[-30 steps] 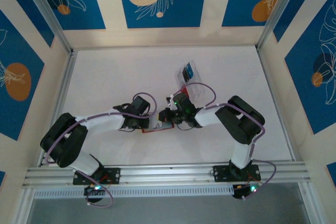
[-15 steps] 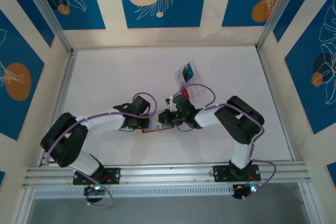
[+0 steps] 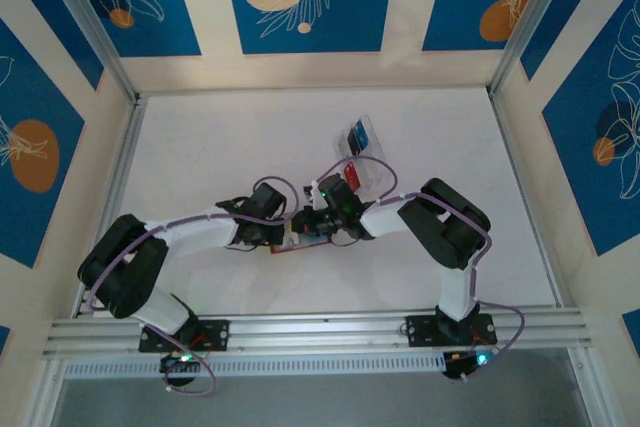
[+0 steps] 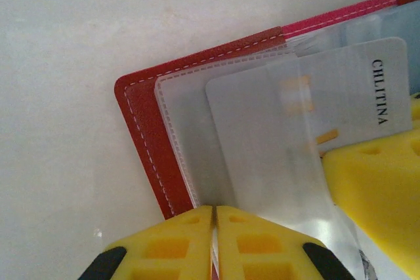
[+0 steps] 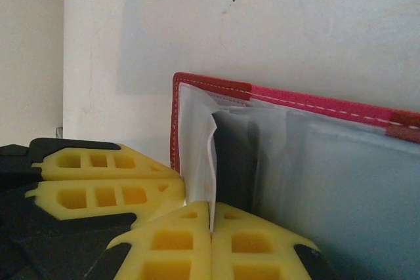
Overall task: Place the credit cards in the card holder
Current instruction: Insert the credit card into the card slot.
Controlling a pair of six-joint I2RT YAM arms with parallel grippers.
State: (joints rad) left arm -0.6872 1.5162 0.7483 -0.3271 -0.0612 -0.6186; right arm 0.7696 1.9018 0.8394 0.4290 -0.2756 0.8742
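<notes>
The right gripper (image 5: 211,213), closed on a pale credit card (image 4: 354,90), has been shifted towards the left gripper (image 4: 214,213), itself clamped on the clear pocket (image 4: 187,129) of the open card holder (image 4: 141,155) just ahead, so insertion is judged underway.

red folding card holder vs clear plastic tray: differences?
The red folding card holder is opaque and stitched; the clear plastic tray is see-through. Holder lies open, pinched by left gripper; tray sits farther back, no gripper on it. Both hold cards: pale card in holder, blue card in tray.
</notes>
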